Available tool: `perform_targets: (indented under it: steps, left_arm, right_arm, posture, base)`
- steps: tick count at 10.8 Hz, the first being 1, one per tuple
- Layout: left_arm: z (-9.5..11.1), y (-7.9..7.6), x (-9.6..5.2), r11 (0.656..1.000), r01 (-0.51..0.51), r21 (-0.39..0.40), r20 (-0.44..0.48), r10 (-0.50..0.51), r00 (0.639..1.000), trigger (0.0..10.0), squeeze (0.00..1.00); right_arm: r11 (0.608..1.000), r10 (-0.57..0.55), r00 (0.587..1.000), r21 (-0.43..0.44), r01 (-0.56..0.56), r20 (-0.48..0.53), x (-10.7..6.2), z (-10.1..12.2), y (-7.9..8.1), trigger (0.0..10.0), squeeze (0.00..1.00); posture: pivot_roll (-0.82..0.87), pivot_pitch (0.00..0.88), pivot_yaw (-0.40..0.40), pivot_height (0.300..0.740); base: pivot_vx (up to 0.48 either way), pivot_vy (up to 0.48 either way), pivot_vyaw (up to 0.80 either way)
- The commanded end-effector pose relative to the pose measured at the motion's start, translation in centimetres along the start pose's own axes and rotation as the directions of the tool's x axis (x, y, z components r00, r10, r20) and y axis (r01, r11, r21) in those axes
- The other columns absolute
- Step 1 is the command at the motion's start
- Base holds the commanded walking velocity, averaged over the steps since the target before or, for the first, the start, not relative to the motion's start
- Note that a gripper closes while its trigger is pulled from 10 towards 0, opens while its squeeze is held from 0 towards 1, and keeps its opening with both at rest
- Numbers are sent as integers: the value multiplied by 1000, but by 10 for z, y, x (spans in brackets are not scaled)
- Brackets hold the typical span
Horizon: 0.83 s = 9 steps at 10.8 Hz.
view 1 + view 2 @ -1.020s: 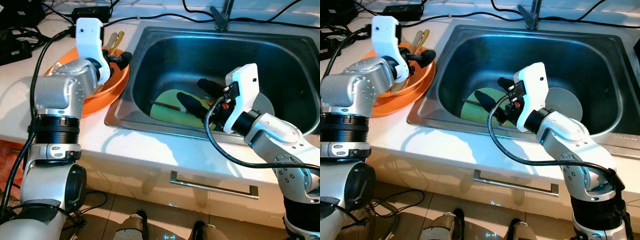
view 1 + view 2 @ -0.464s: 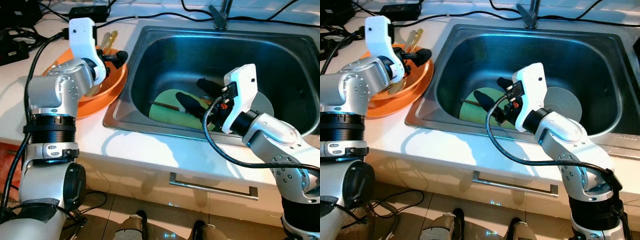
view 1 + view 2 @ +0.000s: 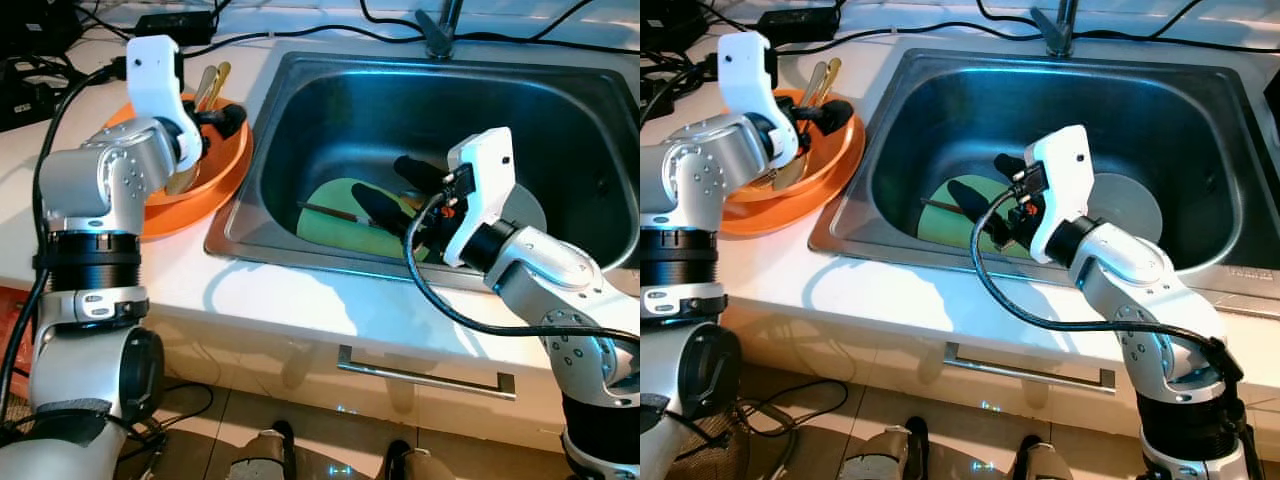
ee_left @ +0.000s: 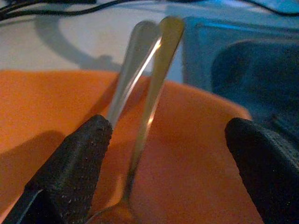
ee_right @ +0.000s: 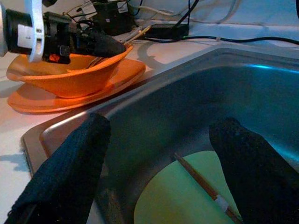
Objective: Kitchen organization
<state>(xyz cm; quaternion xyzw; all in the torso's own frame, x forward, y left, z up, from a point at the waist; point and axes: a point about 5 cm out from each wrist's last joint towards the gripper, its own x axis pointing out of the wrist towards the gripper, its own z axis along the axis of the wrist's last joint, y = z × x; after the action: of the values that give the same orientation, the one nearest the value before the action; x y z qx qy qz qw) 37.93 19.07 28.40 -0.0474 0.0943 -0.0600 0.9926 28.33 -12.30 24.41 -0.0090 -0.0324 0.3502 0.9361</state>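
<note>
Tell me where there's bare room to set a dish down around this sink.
Bare: the white counter strip in front of the sink, and the sink floor behind the green plate. Crowded: orange bowl on the left; cables beyond it.

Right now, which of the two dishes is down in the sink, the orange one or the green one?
The green plate, lying flat on the sink floor with a chopstick across it. The orange bowl sits on the counter instead.
</note>
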Motion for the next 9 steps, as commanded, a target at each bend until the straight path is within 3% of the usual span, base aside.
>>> perform_targets:
  steps: [1, 3, 4, 5, 8, 9]
  left_arm:
    - [-2, 9, -4, 999, -38, 6, -12, 38, 999, 10000, 0]
    - [-6, 12, -6, 999, -39, 2, -33, 39, 999, 10000, 0]
    - [-8, 11, -6, 999, -32, -3, -38, 32, 999, 7216, 0]
    - [-7, 7, -7, 1000, 7, -28, -24, -7, 1000, 0, 0]
    - [6, 5, -7, 1000, 7, 19, 47, -8, 999, 78, 0]
    - [10, 5, -8, 999, -1, 54, 64, -2, 998, 10000, 0]
  right_arm:
    - [1000, 17, 1000, -4, -17, 10, 2, 1, 3, 10000, 0]
    - [1000, 19, 1000, -4, -19, 10, 3, 0, 3, 10000, 0]
    - [1000, 20, 1000, -4, -20, 10, 4, 0, 3, 10000, 0]
    - [1000, 20, 1000, -5, -20, 12, 4, 1, 3, 10000, 0]
    - [1000, 18, 1000, -8, -18, 13, 5, 0, 3, 10000, 0]
    - [1000, 17, 1000, -11, -17, 14, 6, 0, 3, 10000, 0]
  posture:
    - [73, 223, 68, 740]
    - [76, 222, 65, 740]
    - [77, 221, 64, 740]
    - [77, 220, 65, 740]
    - [75, 213, 68, 740]
    - [75, 211, 68, 740]
  base:
    - [0, 0, 0]
    - [0, 0, 0]
    - [0, 0, 0]
    - [0, 0, 0]
    - [0, 0, 0]
    - [0, 0, 0]
